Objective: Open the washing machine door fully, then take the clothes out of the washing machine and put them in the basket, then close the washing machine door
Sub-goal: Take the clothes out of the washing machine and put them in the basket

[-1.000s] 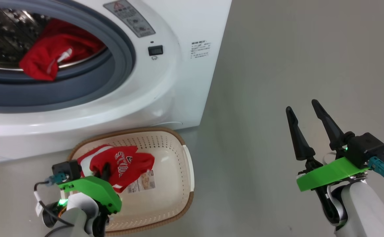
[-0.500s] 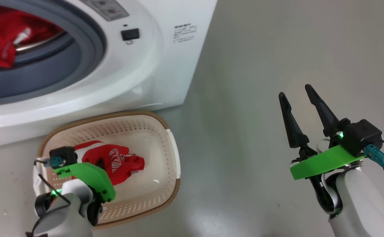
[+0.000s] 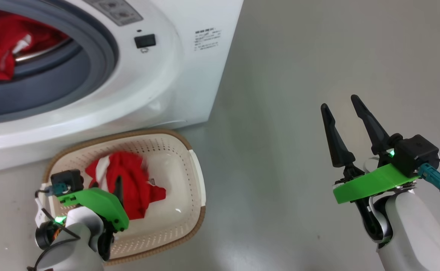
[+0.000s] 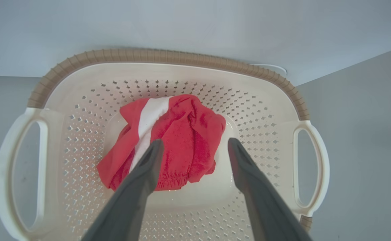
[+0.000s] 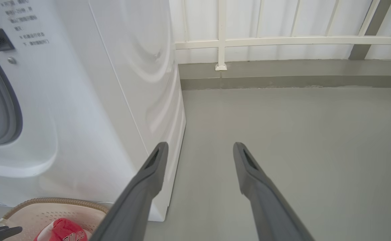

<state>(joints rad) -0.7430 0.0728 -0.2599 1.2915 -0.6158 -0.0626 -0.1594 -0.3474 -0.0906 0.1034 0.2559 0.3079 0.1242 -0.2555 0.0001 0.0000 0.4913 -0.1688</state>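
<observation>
Red garment [image 4: 182,134] w/ white stripe, crumpled in basket [image 4: 168,55] btm (elastic hem showing). L gripper [image 4: 195,142] spread above it, empty. R gripper [image 3: 338,102] spread, empty.

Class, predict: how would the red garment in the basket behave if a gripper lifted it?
Probably floppy: the red garment lies crumpled in soft folds. Likely light for its size, being thin cloth. It should drape, not roll.
</observation>
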